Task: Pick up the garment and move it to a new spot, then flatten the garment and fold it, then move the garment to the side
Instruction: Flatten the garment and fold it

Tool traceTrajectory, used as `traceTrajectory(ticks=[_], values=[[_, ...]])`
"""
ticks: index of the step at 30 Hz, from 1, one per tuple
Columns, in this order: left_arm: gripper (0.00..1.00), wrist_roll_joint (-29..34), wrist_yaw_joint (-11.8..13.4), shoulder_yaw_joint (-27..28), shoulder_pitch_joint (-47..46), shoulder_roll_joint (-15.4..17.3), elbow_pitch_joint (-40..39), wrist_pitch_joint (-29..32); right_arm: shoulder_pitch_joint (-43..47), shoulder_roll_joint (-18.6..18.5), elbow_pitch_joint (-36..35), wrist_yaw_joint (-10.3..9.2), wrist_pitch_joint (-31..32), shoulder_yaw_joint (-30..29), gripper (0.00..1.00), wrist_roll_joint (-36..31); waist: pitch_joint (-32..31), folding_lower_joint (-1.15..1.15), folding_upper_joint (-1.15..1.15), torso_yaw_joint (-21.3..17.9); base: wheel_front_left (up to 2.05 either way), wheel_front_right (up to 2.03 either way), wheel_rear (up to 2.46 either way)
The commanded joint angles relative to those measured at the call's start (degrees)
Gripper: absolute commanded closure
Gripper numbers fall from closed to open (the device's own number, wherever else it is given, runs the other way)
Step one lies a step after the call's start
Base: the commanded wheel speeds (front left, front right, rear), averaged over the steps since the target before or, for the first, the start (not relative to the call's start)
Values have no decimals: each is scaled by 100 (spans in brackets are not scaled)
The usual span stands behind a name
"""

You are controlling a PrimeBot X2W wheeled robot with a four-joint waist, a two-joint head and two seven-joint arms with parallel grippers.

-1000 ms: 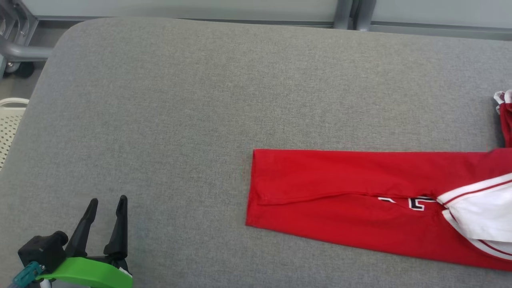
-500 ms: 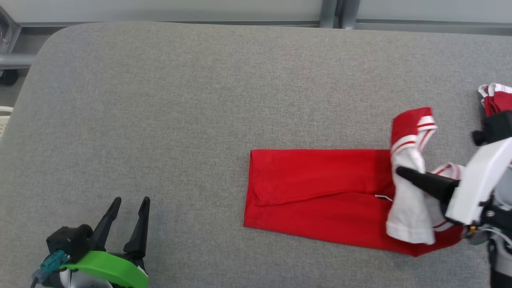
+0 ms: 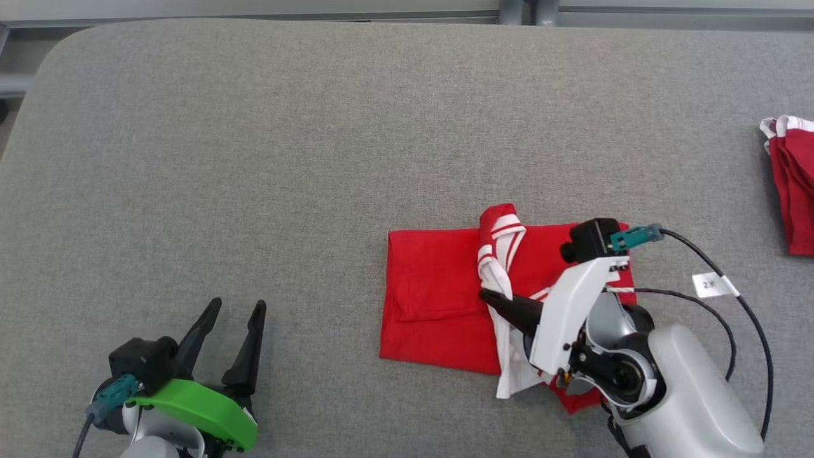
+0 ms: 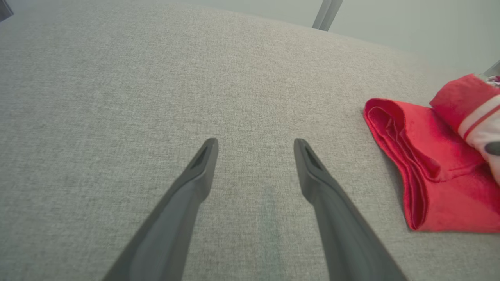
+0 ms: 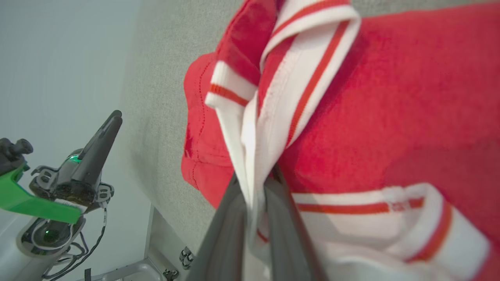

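The red garment [image 3: 432, 292] lies on the grey padded table [image 3: 254, 159], folded into a strip, with its white red-striped sleeve [image 3: 502, 254] pulled over the red body. My right gripper [image 3: 491, 297] is shut on that white sleeve and holds it just above the red cloth. The right wrist view shows the fingers [image 5: 230, 218] pinching the striped fabric [image 5: 297, 78]. My left gripper [image 3: 236, 308] stands open at the lower left, well apart from the garment, with nothing between its fingers [image 4: 203, 164]. In the left wrist view the garment's folded end [image 4: 422, 164] lies to the right.
A second red and white cloth [image 3: 792, 184] lies at the table's right edge. A black cable with a white tag [image 3: 712, 284] loops from my right wrist. The table's rounded left corner [image 3: 44, 57] is at the upper left, with grey frame bars beyond the far edge.
My right gripper has come in from the right, carrying the white striped sleeve leftward over the red body, so the garment now lies shorter. The camera has shifted. The left gripper stays open.
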Motion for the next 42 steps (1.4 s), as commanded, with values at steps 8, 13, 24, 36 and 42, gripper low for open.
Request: traceTrajectory(ticks=[8,13,24,36,42], values=[[0,99,-72,-143,-154,-161,239,-87,-760,-14,894,4,-759,824,100,399,-84,0,49,-19,0,0,0],[0,92,-89,-206,-138,-211,344,-116,-1093,-11,1296,4,-1059,1155,0,635,-153,0,49,-23,0,0,0],[0,-3,4,-87,80,-137,310,-158,-1146,-21,547,4,-1262,502,0,574,-263,0,49,-65,0,0,0],[0,1,-23,-62,64,-260,-20,-190,521,-266,-1482,3,1140,-1510,0,-1597,126,0,49,26,0,0,0],[0,-1,-42,-46,-70,-265,25,-203,741,-191,-1624,3,1364,-1707,0,-1891,270,0,49,76,0,0,0]])
